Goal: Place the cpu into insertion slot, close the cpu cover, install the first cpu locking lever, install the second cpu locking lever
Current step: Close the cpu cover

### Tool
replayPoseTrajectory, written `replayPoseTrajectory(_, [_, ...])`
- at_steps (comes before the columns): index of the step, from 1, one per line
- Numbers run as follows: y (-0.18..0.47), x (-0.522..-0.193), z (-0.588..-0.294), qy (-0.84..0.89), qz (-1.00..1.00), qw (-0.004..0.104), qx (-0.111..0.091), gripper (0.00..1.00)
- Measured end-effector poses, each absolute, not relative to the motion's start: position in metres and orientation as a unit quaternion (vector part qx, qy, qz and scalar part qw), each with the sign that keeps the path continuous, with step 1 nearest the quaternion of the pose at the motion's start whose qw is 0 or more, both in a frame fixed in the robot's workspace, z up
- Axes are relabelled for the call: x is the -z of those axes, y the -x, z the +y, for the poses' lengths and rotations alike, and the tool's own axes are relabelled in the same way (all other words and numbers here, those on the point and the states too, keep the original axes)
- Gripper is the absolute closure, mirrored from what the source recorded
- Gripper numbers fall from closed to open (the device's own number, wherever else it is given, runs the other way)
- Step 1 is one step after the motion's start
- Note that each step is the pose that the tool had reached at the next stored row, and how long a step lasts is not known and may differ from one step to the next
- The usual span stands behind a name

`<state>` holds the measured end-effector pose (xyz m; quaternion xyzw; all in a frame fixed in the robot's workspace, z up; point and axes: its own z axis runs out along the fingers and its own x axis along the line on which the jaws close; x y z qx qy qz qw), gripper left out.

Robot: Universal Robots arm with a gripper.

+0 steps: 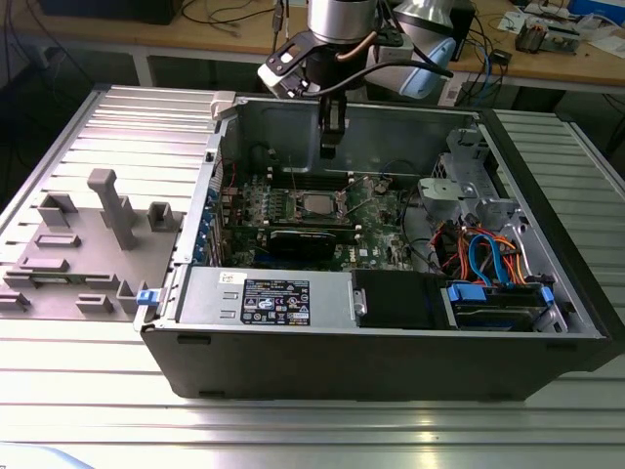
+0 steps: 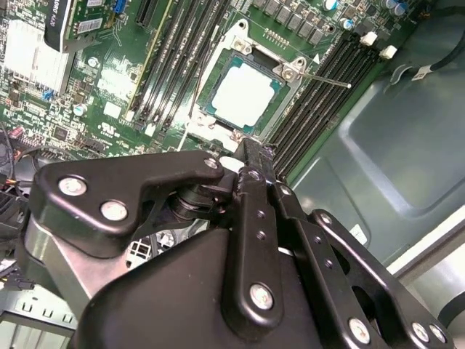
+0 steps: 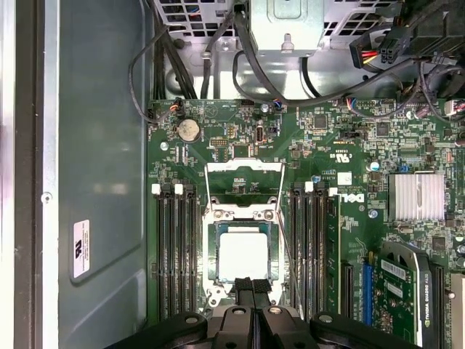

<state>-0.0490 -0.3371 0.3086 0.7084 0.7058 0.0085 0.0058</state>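
Note:
The cpu (image 3: pixel 243 254) lies flat in the insertion slot (image 3: pixel 215 251) on the green motherboard, its silver top showing in both wrist views (image 2: pixel 243 94). The cpu cover (image 3: pixel 245 169) stands swung open at one edge of the slot, with the board visible through its cut-out. A thin locking lever (image 2: pixel 323 78) sticks out unlatched beside the slot. My gripper (image 3: pixel 248 285) hangs above the near edge of the slot, fingers shut with nothing between them. In the exterior view the gripper (image 1: pixel 330 147) is inside the case, above the cpu (image 1: pixel 314 205).
Long black memory slots (image 3: pixel 176 247) flank the socket on both sides. A graphics card (image 3: pixel 407 291) and a heatsink (image 3: pixel 418 196) lie to one side. The case's metal wall (image 1: pixel 391 127), drive cage (image 1: pixel 469 191) and bundled cables (image 1: pixel 483 259) surround the board.

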Motion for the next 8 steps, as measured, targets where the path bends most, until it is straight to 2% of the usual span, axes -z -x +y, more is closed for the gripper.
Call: replayPoseTrajectory(8, [0.0475, -0.3021, -0.3371, -0.708, 0.706, 0.006, -0.008, 0.89])
